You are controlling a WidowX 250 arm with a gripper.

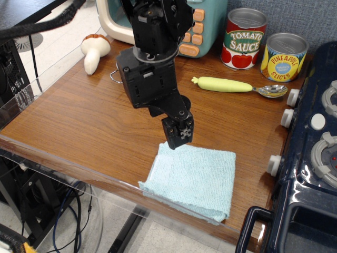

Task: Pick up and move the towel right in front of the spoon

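My jaws (178, 138) hung at the end of my black arm (152, 63), right at the far left corner of the towel (192, 179), but well above the cloth, not touching it; from this view I could not tell whether they were spread or closed, but they had no cloth between them. The towel lay flat and folded on the wooden surface (79, 121), close to the near edge, with its near corners reaching that edge or slightly past it. It was roughly square, light blue and nubby, with its sides running a little askew to the edge of the surface, and its folded thickness showed along the near side. The spoon (239, 86) lay well apart from the towel, toward the far right corner of the surface. Its long axis ran nearly parallel to the far edge, the pale yellow-green handle pointing left and the shiny bowl pointing right, close to the dark blue toy stove (310, 174) at the right edge. Behind the spoon stood a tomato sauce can (244, 38) and a pineapple slices can (284, 57), side by side. A toy mushroom (95, 50) lay near the far left corner.
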